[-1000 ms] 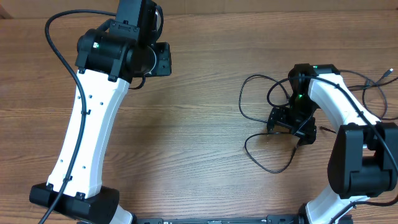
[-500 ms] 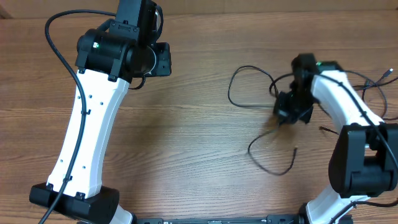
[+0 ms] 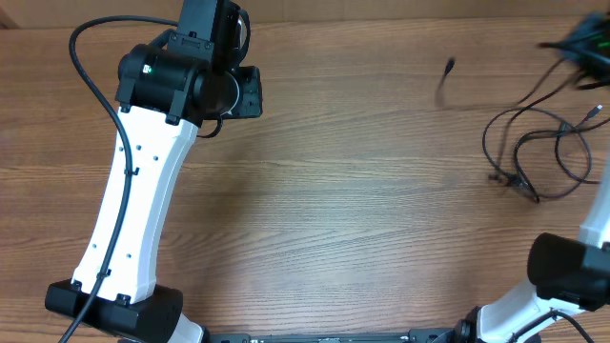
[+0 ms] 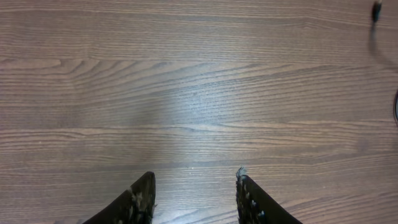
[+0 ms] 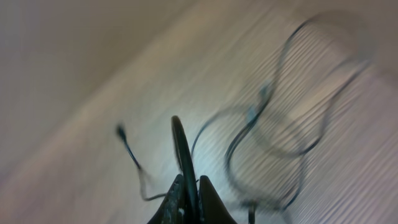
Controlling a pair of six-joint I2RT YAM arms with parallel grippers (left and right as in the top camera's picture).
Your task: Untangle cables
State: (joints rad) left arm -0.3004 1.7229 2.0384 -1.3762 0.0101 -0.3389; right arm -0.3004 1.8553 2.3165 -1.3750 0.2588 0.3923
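The cables (image 3: pixel 534 157) are thin black cords lying in loose loops at the table's right edge. One plug end (image 3: pixel 448 67) is blurred in the air to their upper left. My right gripper (image 3: pixel 579 43) is a dark blur at the far right corner. In the right wrist view my right gripper (image 5: pixel 190 178) is shut on a black cable (image 5: pixel 181 146), with blurred loops (image 5: pixel 273 124) and a plug end (image 5: pixel 121 132) beyond it. My left gripper (image 4: pixel 193 176) is open above bare wood, far left of the cables. The plug end (image 4: pixel 375 9) shows at that view's top right.
The wooden table (image 3: pixel 362 210) fills the view. The left arm (image 3: pixel 143 191) stretches from the front left to the far side. The right arm's base (image 3: pixel 562 276) stands at the front right. The table's far edge (image 3: pixel 381 21) runs behind both grippers.
My right gripper has shut on a cable and swung fast from the table's right middle to the far right corner. The loops were dragged right with it. The left arm has not moved.
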